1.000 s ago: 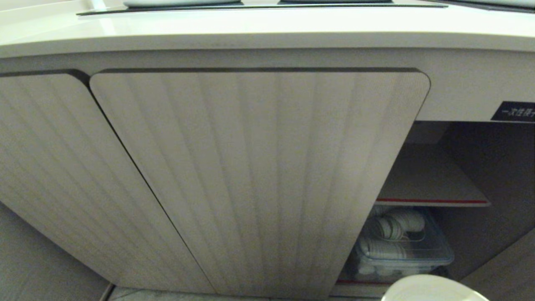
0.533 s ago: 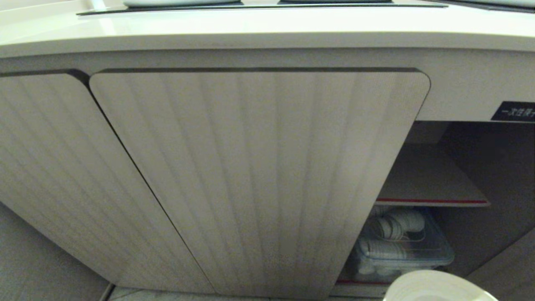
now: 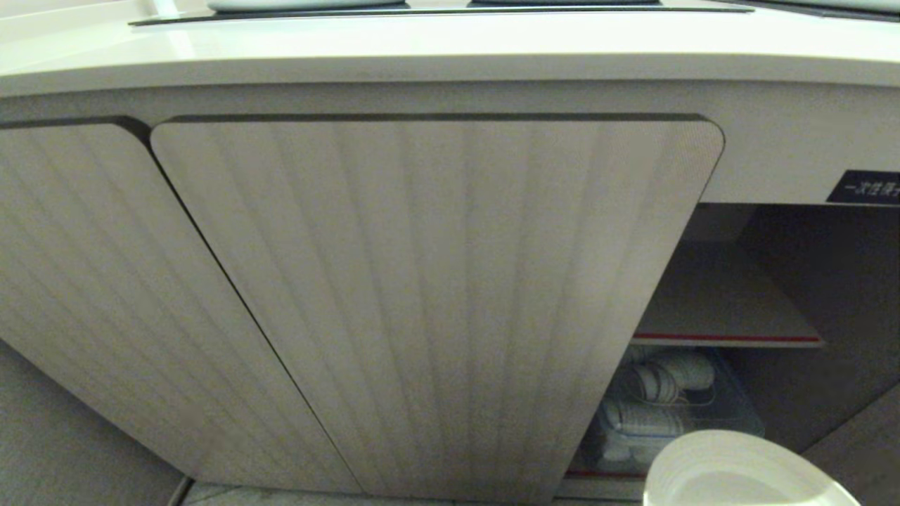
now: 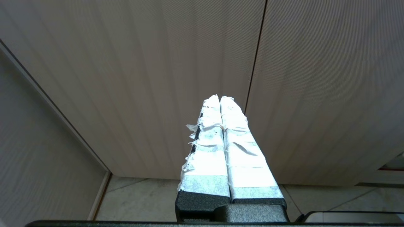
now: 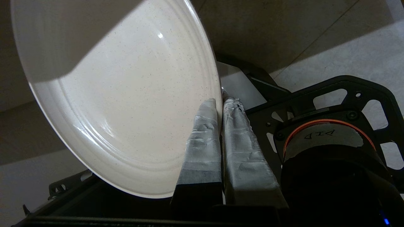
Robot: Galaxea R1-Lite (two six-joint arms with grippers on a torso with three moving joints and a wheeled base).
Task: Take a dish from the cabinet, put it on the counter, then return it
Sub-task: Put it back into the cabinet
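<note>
The cream dish (image 5: 126, 94) is pinched at its rim by my right gripper (image 5: 220, 100), whose taped fingers are shut on it. In the head view the dish (image 3: 738, 471) shows at the bottom right, below the cabinet's (image 3: 436, 295) open right bay and in front of it; the gripper itself is hidden there. The inner shelf (image 3: 724, 309) lies bare. The counter (image 3: 450, 49) runs across the top. My left gripper (image 4: 220, 97) hangs shut and empty before the ribbed doors, low near the floor.
A clear plastic bin (image 3: 675, 414) with white cups sits under the shelf. A black label (image 3: 868, 188) is fixed above the open bay. Black cooktop panels (image 3: 436, 8) lie on the counter. The robot's dark base frame (image 5: 315, 104) is below the plate.
The dish has risen into the head view at the bottom right, showing more of its rim and face than before. The left arm has not moved.
</note>
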